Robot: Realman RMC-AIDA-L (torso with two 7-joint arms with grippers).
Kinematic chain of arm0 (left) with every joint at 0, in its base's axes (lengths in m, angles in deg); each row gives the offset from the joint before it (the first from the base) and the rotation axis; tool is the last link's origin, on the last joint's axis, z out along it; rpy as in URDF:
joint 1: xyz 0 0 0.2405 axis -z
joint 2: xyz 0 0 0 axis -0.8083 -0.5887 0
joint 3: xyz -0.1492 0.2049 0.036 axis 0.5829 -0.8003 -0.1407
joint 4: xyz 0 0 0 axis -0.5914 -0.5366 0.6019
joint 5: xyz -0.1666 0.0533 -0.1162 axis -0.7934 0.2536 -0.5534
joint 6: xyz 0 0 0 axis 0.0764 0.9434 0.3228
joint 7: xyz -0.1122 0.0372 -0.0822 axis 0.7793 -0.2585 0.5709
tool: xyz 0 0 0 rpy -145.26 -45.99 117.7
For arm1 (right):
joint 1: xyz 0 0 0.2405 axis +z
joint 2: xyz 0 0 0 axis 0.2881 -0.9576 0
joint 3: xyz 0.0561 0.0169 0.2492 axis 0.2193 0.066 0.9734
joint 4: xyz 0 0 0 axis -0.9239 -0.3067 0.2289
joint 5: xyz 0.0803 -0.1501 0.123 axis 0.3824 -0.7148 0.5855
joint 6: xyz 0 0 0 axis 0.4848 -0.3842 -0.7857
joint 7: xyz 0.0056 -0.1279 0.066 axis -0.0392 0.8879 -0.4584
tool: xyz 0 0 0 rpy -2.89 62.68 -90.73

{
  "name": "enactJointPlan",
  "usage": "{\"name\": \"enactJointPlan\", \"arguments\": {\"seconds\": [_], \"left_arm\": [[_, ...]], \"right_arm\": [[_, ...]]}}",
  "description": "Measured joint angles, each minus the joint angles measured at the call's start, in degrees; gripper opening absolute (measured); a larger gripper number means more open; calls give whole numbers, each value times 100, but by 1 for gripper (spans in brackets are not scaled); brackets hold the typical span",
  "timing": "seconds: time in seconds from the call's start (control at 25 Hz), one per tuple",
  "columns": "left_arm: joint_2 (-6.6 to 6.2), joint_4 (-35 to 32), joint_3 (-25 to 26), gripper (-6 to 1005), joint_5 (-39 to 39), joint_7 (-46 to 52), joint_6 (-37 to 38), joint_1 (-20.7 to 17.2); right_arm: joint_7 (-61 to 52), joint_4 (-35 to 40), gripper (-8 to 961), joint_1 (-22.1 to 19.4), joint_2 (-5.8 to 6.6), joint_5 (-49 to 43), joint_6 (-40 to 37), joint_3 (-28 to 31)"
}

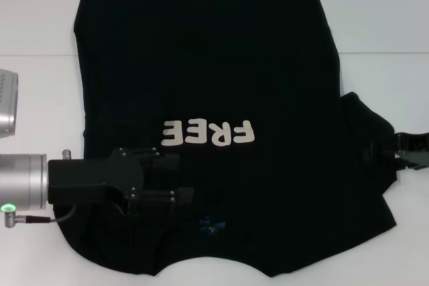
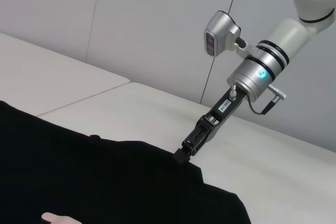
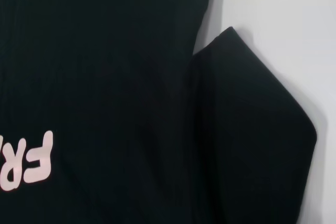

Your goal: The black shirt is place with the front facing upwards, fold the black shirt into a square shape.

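a: largest item first. where is the garment?

b: the black shirt point(image 1: 208, 85) lies flat on the white table point(image 1: 382, 18), front up, and covers most of the surface in the head view. the collar end is nearest the robot, the hem at the far side. the cream "free" lettering point(image 1: 208, 133) reads upside down from the head camera. a small blue mark point(image 1: 212, 224) sits near the collar.

a: sleeves?

b: the sleeve on the robot's right point(image 3: 252, 129) stands out from the body of the shirt, its edge lying on bare table.

a: arms?

b: the left arm reaches in from the left over the near part of the shirt. the left gripper point(image 1: 175, 177) is well above the cloth just below the lettering. its fingers show a wide gap with dark cloth behind; they pinch nothing.

a: and the other claw?

b: the right gripper point(image 2: 182, 156) is at the outer edge of the right sleeve, tip touching the fabric. in the left wrist view the cloth rises slightly at the tip. fingers open or closed: cannot tell.
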Motion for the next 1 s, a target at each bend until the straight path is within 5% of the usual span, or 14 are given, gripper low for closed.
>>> {"name": "enactJointPlan", "arguments": {"seconds": [0.6, 1.0], "left_arm": [[0, 17, 0, 774, 0, 0, 1, -6], [0, 19, 16, 774, 0, 0, 18, -6]], "right_arm": [[37, -66, 703, 39, 7, -28, 134, -70], [17, -78, 364, -4, 9, -33, 341, -311]]}}
